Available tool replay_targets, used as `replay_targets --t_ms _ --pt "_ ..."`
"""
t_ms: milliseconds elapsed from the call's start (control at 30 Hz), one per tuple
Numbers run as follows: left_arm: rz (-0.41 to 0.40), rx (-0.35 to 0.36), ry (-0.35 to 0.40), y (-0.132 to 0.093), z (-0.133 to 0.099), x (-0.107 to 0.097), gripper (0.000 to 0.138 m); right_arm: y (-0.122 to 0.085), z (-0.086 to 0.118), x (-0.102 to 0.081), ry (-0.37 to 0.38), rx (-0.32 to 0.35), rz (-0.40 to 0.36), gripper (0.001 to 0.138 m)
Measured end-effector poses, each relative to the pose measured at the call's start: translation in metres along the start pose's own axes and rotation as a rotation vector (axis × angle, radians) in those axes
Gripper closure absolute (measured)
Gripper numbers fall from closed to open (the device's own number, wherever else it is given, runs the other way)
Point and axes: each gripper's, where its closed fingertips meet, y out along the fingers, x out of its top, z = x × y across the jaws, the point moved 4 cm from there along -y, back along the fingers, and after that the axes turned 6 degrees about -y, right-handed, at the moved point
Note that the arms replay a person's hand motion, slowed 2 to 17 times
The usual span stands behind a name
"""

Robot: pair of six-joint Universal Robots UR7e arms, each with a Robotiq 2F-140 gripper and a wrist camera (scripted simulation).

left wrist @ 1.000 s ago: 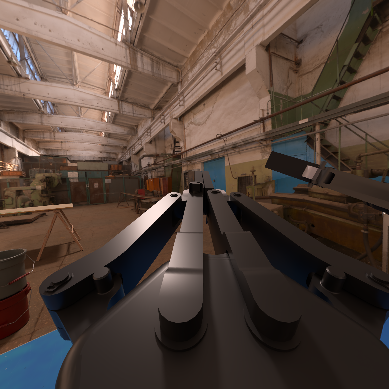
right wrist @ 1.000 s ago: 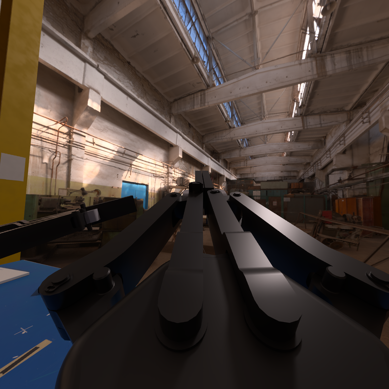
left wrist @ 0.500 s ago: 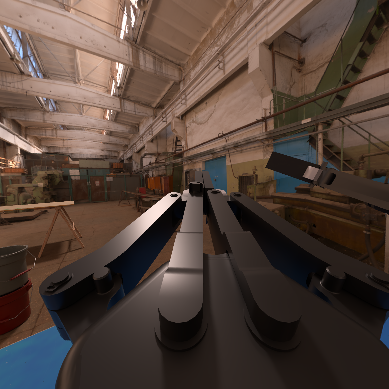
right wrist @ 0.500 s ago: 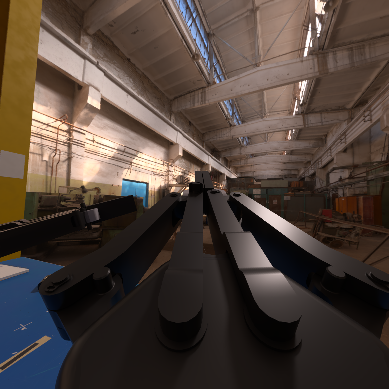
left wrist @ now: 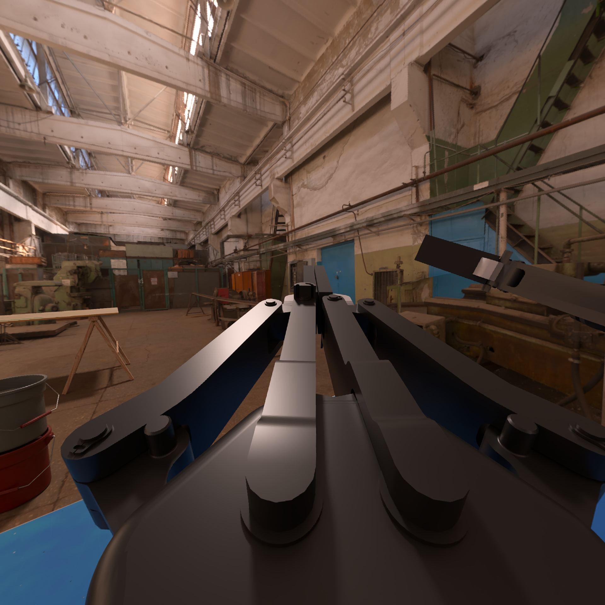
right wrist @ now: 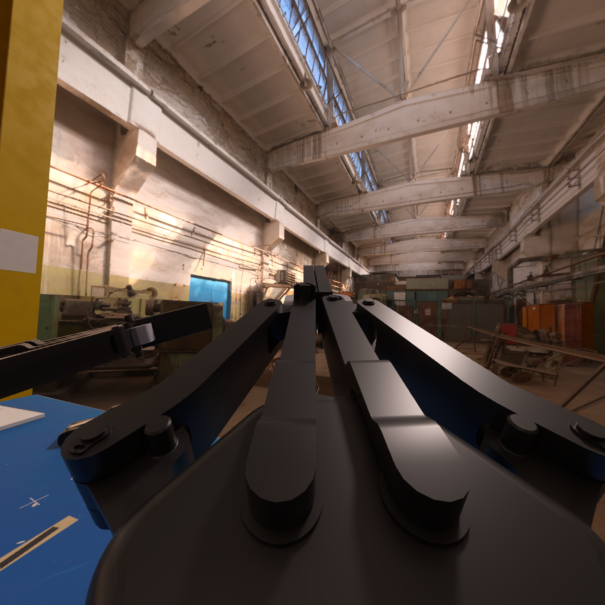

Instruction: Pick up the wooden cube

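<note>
Since a second ago the left wrist view has tipped slightly down — more blue bench [left wrist: 39,556] shows at its near left corner, and the buckets [left wrist: 23,435] sit higher. The left gripper [left wrist: 313,273] has its jaws pressed together, holding nothing. The right gripper [right wrist: 313,273] is the same — jaws together, empty. The wooden cube appears in neither view, so which way it lies, or which arm is nearer, cannot be told.
</note>
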Motion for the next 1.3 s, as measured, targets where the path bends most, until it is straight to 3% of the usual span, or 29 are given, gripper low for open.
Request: replay_targets --t_ms 1300 --pt "0.032 0.021 -0.010 0.002 0.011 -0.020 0.138 0.005 -0.001 -0.020 0.000 0.002 0.022 0.138"
